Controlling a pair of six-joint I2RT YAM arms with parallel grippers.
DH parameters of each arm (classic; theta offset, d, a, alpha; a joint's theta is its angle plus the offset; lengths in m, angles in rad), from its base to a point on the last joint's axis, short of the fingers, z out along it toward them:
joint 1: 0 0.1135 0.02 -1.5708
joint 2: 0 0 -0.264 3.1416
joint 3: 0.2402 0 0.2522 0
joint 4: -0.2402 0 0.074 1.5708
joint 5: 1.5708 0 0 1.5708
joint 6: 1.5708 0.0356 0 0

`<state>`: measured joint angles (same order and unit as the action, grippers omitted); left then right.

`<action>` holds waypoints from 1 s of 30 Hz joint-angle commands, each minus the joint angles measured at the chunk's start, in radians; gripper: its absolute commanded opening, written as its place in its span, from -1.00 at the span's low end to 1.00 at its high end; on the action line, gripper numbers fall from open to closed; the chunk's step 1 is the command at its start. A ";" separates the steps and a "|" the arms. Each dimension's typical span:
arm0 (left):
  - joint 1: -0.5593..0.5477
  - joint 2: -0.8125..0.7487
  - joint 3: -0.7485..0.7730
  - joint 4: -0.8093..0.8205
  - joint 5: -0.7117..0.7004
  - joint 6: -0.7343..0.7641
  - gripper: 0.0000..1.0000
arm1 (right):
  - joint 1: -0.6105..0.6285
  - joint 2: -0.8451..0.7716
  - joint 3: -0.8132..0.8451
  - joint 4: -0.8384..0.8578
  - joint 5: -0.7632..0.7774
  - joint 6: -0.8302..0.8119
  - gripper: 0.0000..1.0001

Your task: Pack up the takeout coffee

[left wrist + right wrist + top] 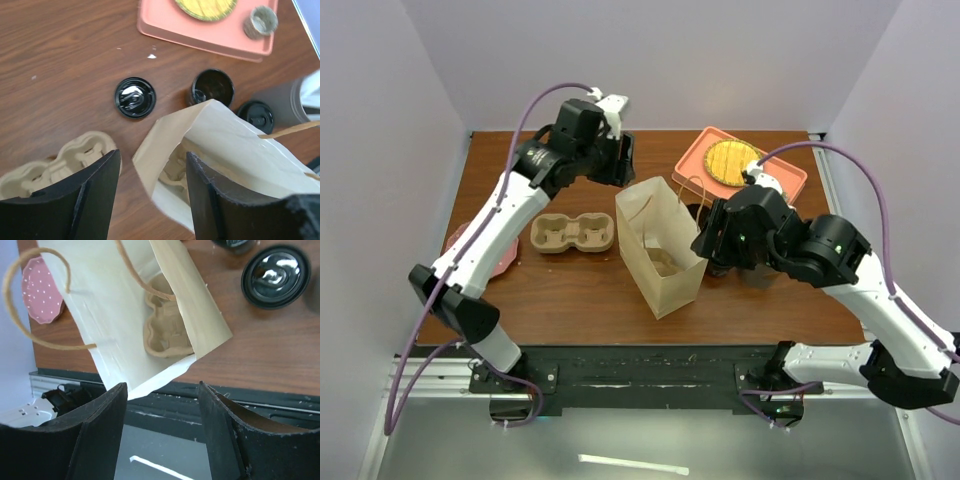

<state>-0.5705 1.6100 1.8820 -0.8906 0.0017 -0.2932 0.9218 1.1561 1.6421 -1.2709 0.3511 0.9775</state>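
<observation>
In the left wrist view a black takeout coffee cup (135,97) lid lies on the wood table. Further right is a black cup without a lid (212,87), and a second black lid (256,116) shows at the bag's edge. The right wrist view shows one black cup (275,276) lid. A tan paper bag (660,250) stands open mid-table with a pulp carrier (165,330) inside. My left gripper (152,155) hangs open above the bag's far rim. My right gripper (162,386) is open and empty beside the bag's right side.
A second pulp carrier (572,233) lies left of the bag. A salmon tray (790,175) holding a yellow disc sits at the back right. A grey cup (285,102) stands by the bag, and a pink dotted plate (44,290) lies at the left edge.
</observation>
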 commanded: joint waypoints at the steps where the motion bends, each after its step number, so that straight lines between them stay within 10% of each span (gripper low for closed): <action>1: -0.002 0.030 0.048 0.108 0.211 0.120 0.18 | -0.001 0.008 -0.056 0.014 -0.043 0.105 0.24; 10: 0.000 0.090 0.003 0.113 0.233 0.155 -0.04 | -0.001 0.068 -0.100 0.047 0.015 0.101 0.20; 19: -0.038 0.004 0.085 -0.232 0.123 -0.036 -1.00 | -0.003 0.129 -0.015 0.083 0.087 -0.112 -0.22; 23: -0.068 -0.186 -0.150 -0.156 0.131 -0.187 -0.96 | -0.003 0.154 0.012 0.117 0.088 -0.191 -0.20; 30: -0.066 -0.250 -0.146 -0.177 0.043 -0.225 -0.13 | -0.003 0.185 0.085 -0.001 0.120 -0.146 0.30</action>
<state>-0.6411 1.3338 1.6539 -1.0565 0.1162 -0.4694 0.9218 1.3342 1.6375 -1.2076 0.4084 0.8253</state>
